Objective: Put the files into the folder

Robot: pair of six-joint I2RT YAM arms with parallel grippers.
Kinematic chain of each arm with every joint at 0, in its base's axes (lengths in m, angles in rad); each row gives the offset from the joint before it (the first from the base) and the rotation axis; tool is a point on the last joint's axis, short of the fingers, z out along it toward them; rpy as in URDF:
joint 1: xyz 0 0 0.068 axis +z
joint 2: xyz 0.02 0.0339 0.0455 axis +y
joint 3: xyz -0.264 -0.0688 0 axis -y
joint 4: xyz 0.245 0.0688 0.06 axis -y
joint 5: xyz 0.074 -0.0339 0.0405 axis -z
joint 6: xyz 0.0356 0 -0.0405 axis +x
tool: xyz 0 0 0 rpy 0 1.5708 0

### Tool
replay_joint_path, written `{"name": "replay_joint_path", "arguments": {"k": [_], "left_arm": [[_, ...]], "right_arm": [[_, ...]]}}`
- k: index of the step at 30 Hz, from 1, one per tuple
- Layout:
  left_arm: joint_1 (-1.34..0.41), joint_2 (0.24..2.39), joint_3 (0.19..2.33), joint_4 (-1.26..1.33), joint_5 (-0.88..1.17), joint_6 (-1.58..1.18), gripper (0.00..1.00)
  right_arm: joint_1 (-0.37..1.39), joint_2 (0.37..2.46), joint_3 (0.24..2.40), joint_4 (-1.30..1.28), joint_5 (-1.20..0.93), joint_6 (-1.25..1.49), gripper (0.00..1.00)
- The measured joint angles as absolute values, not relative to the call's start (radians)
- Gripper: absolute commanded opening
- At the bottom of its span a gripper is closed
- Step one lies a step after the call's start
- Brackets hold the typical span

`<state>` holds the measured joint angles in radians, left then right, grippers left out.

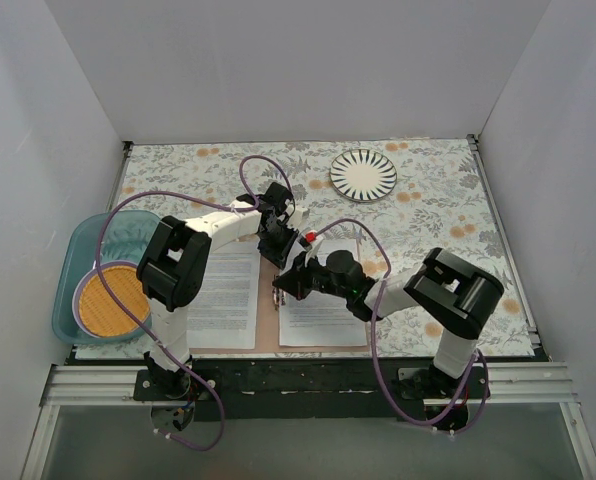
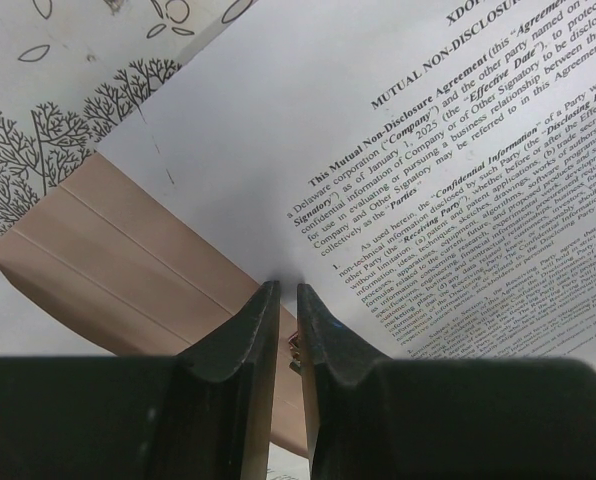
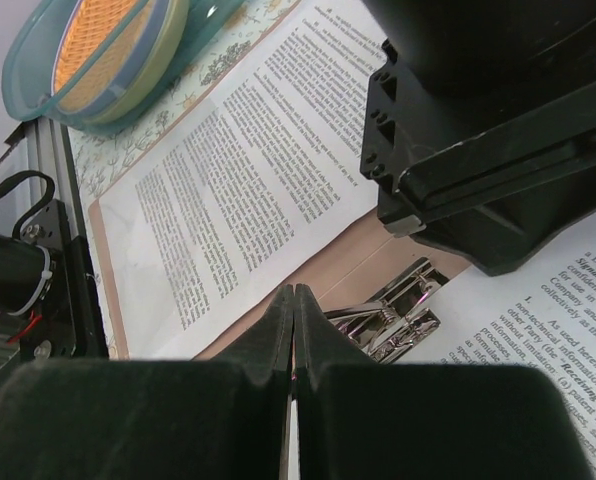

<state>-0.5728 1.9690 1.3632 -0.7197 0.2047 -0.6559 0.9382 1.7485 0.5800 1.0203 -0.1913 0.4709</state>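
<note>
A flowery cloth [image 1: 448, 190] covers the table. At the back lies a round plate [image 1: 363, 174] with dark and white stripes. On the left edge sits a blue-green tray [image 1: 73, 250]. Inside the tray is a round dish [image 1: 110, 300] with an orange middle. White walls [image 1: 298, 60] stand all around.

The folder [image 1: 268, 326] lies mostly hidden under the files [image 1: 323, 320]; only its spine strip and near edge show. The arms cover parts of the files. From above, the print is too small to read. Whether the left end effector [image 2: 281, 288] pinches paper is unclear.
</note>
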Motion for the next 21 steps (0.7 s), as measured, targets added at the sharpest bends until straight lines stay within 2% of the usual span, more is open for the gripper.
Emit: {"name": "replay_joint_path", "arguments": {"k": [21], "left_arm": [[-0.574,1.969,1.366,-0.725,0.196,-0.663,0.13]], "right_arm": [[0.944,1.855,0.602,1.126,-0.344,0.519,0.01]]}}
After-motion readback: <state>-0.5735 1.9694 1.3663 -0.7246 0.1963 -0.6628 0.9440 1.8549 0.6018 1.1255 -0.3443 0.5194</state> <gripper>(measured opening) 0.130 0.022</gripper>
